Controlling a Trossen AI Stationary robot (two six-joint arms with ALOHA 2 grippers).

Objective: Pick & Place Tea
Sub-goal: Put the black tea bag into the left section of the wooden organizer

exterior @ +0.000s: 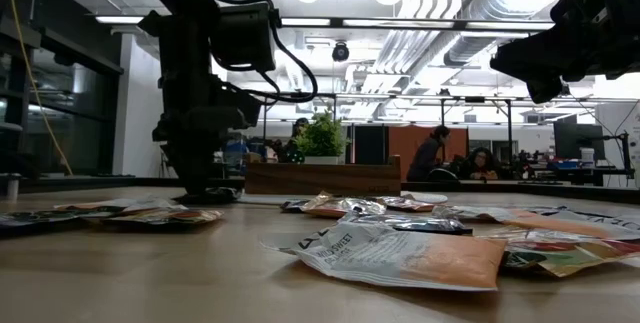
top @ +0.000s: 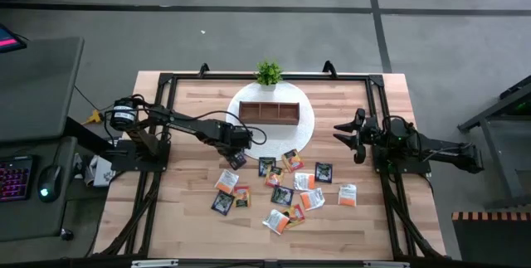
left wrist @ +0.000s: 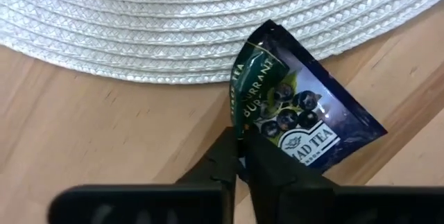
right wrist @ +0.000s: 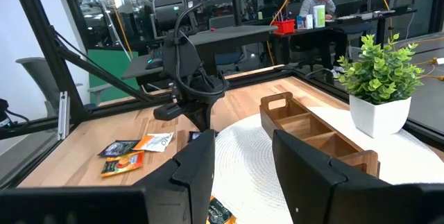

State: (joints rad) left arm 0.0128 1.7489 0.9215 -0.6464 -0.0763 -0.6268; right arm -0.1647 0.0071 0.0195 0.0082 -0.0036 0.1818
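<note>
My left gripper (top: 236, 158) points down at the near left rim of the white woven mat (top: 305, 131) and is shut on a dark blue tea sachet (left wrist: 305, 116). Several more tea sachets (top: 286, 189), orange, white and dark, lie scattered flat on the wooden table nearer the front edge. The brown wooden tray (top: 268, 113) stands on the mat, and a small potted plant (top: 268, 74) stands behind it. My right gripper (right wrist: 243, 175) waits open and level at the table's right side (top: 348, 131), with nothing between its fingers. My left gripper pinches the dark blue sachet at its near edge (left wrist: 241, 137) between its two fingertips (left wrist: 223, 156). The fingers come from above, pointing down. That edge is bent upward at the fingers, while the sachet's far corner (left wrist: 272, 28) reaches over the mat's rim.
Black frame rails (top: 166, 119) run along the table's left, right and far sides. In the low view the nearest sachets (exterior: 400, 253) lie close to the table's front. People sit at desks in the room behind the table (exterior: 440, 153).
</note>
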